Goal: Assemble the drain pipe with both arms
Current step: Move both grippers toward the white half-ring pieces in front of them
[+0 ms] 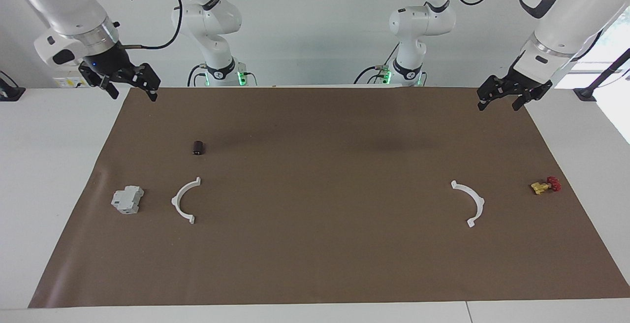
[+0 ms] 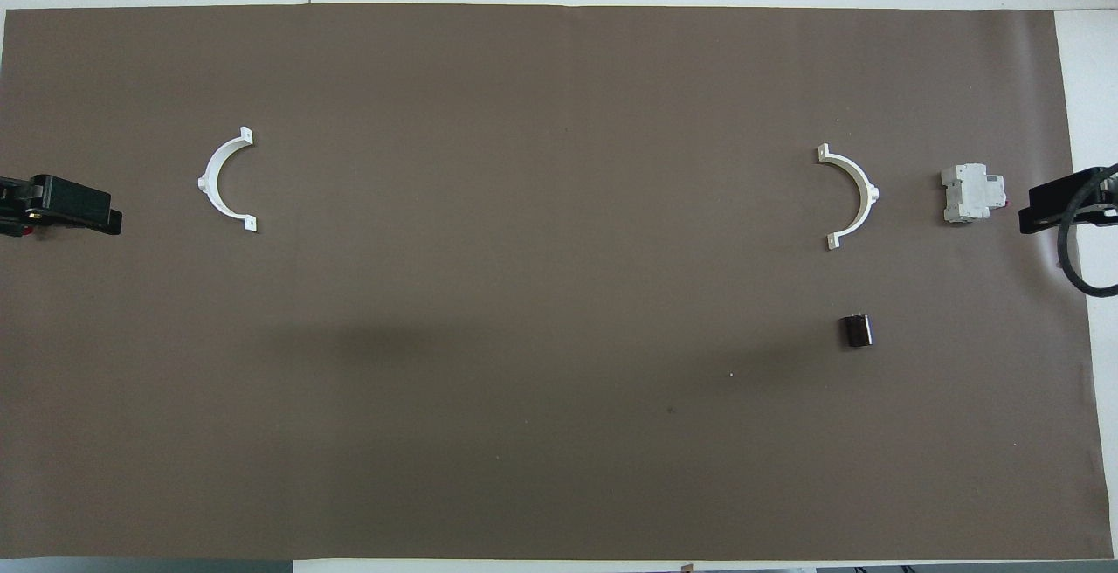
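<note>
The right gripper (image 1: 132, 85) hangs with fingers spread and nothing in them, over the brown mat's (image 1: 315, 264) edge at the right arm's end of the desk (image 1: 49, 165). Below it lie a grey boxy block (image 1: 127, 200), a small dark cylinder (image 1: 198, 147) and one white half-ring (image 1: 185, 200) flat on the mat. Well apart, toward the left arm's end, the second half-ring (image 1: 470, 202) lies beside a small red-and-yellow part (image 1: 545, 185). The left gripper (image 1: 501, 99) waits there, likewise spread and holding nothing
</note>
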Robot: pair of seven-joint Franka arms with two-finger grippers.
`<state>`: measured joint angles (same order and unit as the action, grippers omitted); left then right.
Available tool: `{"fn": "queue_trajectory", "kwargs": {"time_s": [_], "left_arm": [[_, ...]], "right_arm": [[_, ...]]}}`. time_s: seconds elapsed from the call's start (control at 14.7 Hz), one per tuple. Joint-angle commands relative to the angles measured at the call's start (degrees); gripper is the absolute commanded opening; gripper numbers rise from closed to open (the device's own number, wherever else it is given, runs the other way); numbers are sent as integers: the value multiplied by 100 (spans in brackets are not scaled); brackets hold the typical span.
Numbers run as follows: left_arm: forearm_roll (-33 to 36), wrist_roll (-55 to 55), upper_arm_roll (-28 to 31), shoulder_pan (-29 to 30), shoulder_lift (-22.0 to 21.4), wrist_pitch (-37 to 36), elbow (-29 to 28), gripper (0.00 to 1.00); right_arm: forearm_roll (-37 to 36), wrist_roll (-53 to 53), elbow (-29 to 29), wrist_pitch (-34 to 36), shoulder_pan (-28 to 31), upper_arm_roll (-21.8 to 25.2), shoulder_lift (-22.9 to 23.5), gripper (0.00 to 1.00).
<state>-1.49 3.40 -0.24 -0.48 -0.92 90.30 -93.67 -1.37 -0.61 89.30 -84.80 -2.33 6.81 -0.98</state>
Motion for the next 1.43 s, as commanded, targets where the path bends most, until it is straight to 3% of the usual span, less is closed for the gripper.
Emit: {"fn": "queue_trajectory", "kwargs": {"time_s": [0.0, 0.48, 0.68, 0.95, 1.09, 1.36], "left_arm": [[8, 47, 41, -14, -31, -21, 24, 100], [9, 47, 50, -14, -31, -30, 16, 100], [9, 64, 50, -14, -49, 329, -141, 100], [9, 91, 41, -14, 21, 908, -431, 100], [9, 91, 41, -14, 30, 1383, -774, 100], [9, 99, 41, -49, 477, 2087, -1074, 100]], "right_arm": [[40, 17, 17, 52, 12, 66, -61, 100], [49, 78, 35, 52, 162, 57, -78, 100], [31, 78, 200, -158, 153, 31, -78, 100], [31, 96, 956, -1194, 153, -13, -61, 100], [40, 165, 1491, -2140, 153, -57, 35, 100], [40, 684, 2336, -3672, 197, -224, 439, 100]]}}
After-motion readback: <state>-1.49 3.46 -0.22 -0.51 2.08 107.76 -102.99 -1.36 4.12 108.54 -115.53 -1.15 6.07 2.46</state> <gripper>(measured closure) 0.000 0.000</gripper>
